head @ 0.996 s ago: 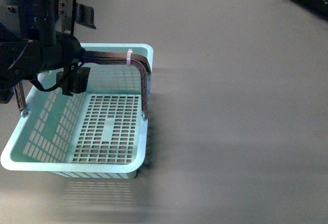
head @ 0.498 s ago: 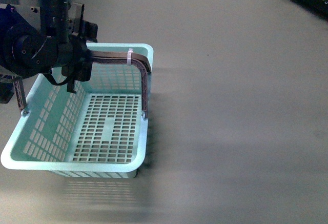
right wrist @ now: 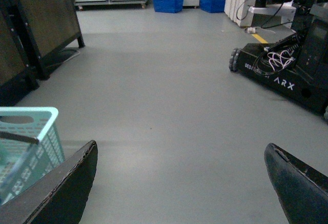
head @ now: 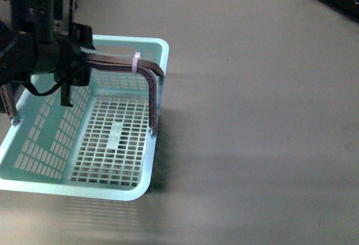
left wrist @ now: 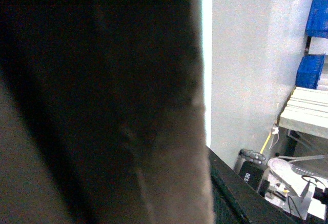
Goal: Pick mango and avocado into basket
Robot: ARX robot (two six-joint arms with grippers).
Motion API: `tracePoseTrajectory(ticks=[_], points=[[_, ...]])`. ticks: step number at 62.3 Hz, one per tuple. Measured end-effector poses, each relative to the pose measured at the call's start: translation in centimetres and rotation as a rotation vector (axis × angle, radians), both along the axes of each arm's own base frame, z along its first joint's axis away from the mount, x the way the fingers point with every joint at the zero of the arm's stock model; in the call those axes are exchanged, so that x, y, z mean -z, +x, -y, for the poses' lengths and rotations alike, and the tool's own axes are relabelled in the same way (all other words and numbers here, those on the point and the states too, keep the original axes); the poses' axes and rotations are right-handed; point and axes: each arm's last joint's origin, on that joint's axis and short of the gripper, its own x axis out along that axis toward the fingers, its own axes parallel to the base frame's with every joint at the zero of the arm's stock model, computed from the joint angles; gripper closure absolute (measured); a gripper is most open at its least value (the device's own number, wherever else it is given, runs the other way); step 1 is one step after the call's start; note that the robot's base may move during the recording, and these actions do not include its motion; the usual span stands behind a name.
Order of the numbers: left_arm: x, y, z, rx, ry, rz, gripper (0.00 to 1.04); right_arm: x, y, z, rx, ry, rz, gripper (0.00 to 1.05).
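The teal basket [head: 101, 192] is tilted and being lifted off grey floor [head: 252, 116] at our left. Our left arm [head: 39, 54] hangs over its brown handle [head: 112, 63]; whether the left jaws are clenched we cannot tell. The right jaws are released, wide apart.

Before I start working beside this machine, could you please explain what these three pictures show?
It is a robot with two arms, each ending in a hand. The front picture, from a camera on its body, shows a grey floor with an empty teal basket and the left arm above its far left corner. No fruit shows anywhere. The right wrist picture looks out between the fingers of the right hand, spread wide, holding nothing; beyond stand another wheeled machine and blue crates. The left wrist picture is mostly blocked by something dark, so I cannot tell whether that hand is open.
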Motion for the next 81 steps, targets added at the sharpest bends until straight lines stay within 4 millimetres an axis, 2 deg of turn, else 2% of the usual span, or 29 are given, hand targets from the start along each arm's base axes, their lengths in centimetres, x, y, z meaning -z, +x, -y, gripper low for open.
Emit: tracePoseTrajectory(ticks=[6, 10, 29, 39, 49, 81], points=[[-5.8, -2.9, -1.3, -0.037, -0.035, 0.068, 0.73, 0.0, 0.0, 0.0, 0.0, 0.0, 0.0, 0.09], [-8.0, -4.3, -1.9, -0.061, -0.046, 0.079, 0.73, 0.0, 0.0, 0.0, 0.0, 0.0, 0.0, 0.09], [-17.4, -11.3, -3.3, -0.127, -0.045, 0.184, 0.74, 0.0, 0.0, 0.0, 0.0, 0.0, 0.0, 0.09], [-20.9, -15.2, -3.3, -0.132, -0.053, 0.246, 0.74, 0.0, 0.0, 0.0, 0.0, 0.0, 0.0, 0.09], [-21.8, -17.2, -3.0, -0.118, -0.046, 0.237, 0.74, 0.0, 0.0, 0.0, 0.0, 0.0, 0.0, 0.09], [-21.8, -17.3, -2.9, -0.114, -0.045, 0.234, 0.74, 0.0, 0.0, 0.0, 0.0, 0.0, 0.0, 0.09]])
